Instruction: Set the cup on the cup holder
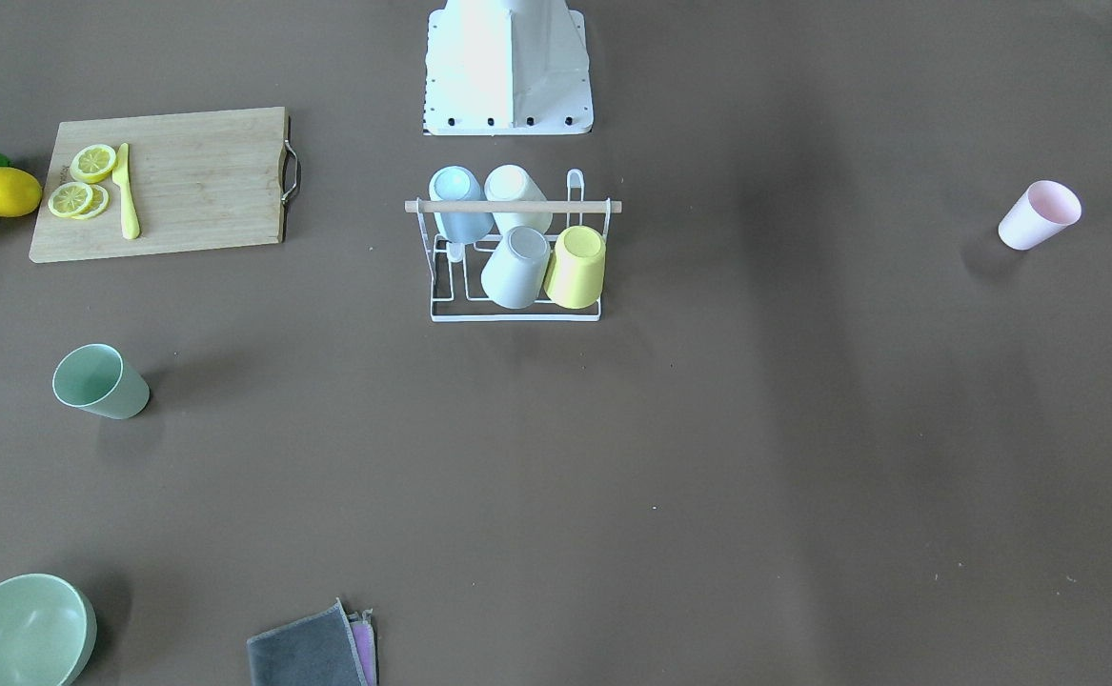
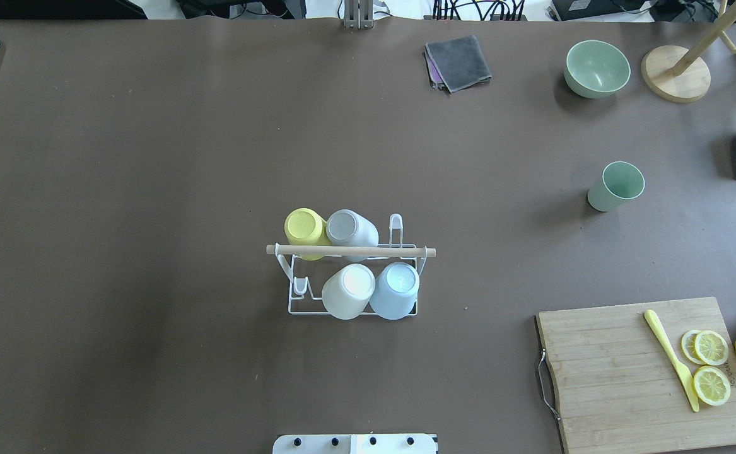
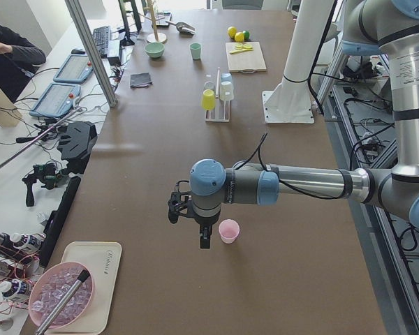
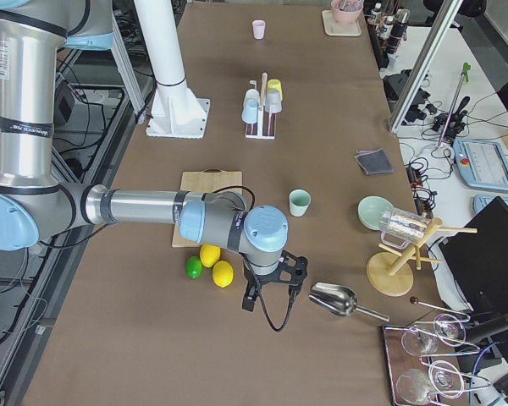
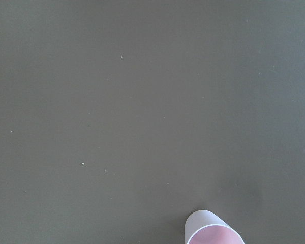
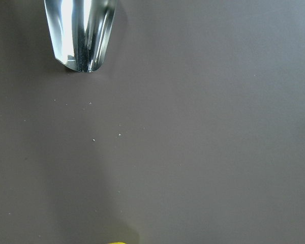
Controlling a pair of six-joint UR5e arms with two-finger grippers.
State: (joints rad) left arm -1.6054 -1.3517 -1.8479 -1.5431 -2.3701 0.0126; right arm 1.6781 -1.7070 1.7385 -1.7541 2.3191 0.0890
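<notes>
- The cup holder (image 2: 350, 251) sits mid-table before the robot's base, with four cups upturned on its prongs. Two prongs are free, one of them the tall loop (image 2: 395, 228) at the far row.
- Two loose cups stand upright on the table. The pink cup (image 1: 1040, 214) is far out on the robot's left and the green cup (image 2: 617, 186) is on its right.
- The left gripper (image 3: 204, 239) hangs high above the table near the pink cup and appears to carry nothing. Only the side view shows it, so I cannot tell how wide its jaws stand.
- The right gripper (image 4: 252, 296) is out near the lemons (image 4: 216, 264) and the metal scoop (image 4: 334, 299). It is wide open.
- The step in hand looks like the approach to the pink cup — no grasp made yet.
- The next move likely calls for lining the fingers up across the cup's wall. It then has to be closed on, lifted, carried to the rack and turned mouth-down over a free prong — clear of the wooden rod.
</notes>
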